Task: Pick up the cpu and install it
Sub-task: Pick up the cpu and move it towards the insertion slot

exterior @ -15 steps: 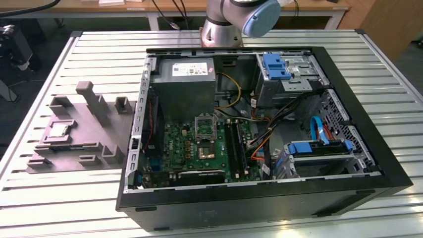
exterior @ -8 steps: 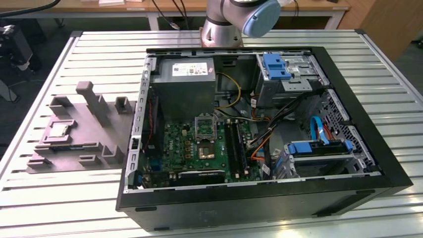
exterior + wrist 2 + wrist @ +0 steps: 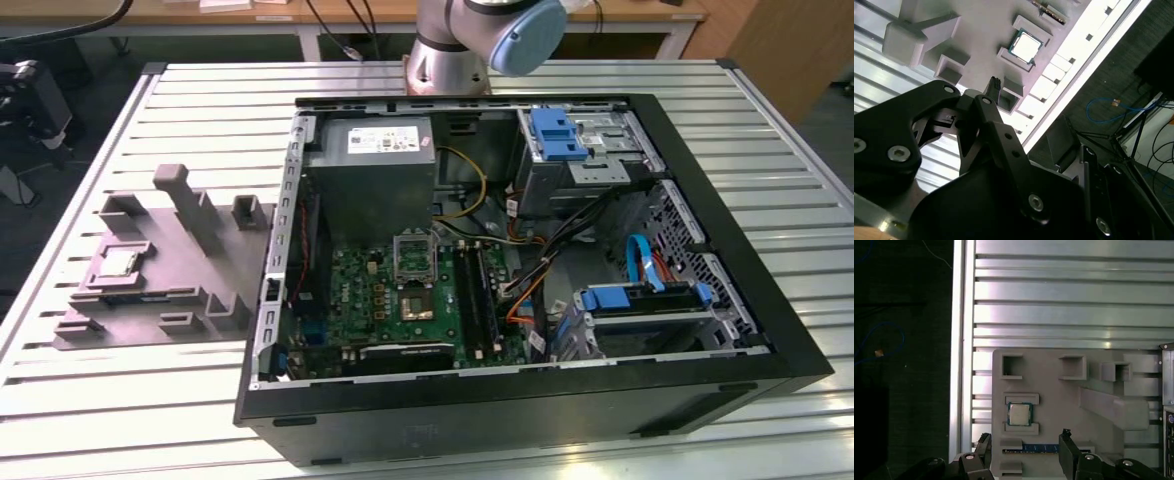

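The arm (image 3: 470, 38) is being cut off at the exterior view's upper edge; I'm seeing its base joints there and its gripper at the left edge. In the first wrist view the gripper (image 3: 1025, 447) is running out of the picture behind its spread fingertips (image 3: 1068, 452), covering some of the grey tray (image 3: 1054, 400). In the exterior view the cpu (image 3: 118, 262) is showing too small for detail.
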{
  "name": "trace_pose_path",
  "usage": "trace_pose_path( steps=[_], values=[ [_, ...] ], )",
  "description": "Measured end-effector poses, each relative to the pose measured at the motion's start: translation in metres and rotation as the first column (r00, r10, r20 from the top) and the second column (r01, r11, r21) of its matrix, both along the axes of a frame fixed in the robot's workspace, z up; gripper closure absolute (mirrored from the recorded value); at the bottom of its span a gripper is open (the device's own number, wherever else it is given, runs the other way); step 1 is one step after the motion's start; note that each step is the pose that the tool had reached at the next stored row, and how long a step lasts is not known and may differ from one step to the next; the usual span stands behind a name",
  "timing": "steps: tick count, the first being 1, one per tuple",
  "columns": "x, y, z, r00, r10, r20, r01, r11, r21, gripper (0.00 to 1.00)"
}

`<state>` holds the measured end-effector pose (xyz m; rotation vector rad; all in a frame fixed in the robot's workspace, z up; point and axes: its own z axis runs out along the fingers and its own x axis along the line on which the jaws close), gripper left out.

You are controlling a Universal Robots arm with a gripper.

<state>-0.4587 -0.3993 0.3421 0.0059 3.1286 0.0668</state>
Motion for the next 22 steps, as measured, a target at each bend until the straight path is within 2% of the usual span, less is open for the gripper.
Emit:
trace_pose_path(
  steps=[3,5,15,17,19,22],
  values=[
    [0.0,0.0,-0.0023,1.0,0.0,0.0,0.0,1.0,0.0,0.36],
    [0.0,0.0,-0.0067,1.0,0.0,0.0,0.0,1.0,0.0,0.36],
    [0.0,0.0,-0.0071,1.0,0.0,0.0001,0.0,1.0,-0.0009,0.36],
    [0.0,0.0,-0.0072,1.0,0.0,0.0003,0.0,1.0,-0.0069,0.36],
    [0.0,0.0,-0.007,1.0,0.0,0.0,0.0,0.9998,-0.0202,0.36],
    [0.0,-0.0001,-0.007,1.0,0.0,-0.0001,0.0,0.9998,-0.0207,0.36]
  ],
)
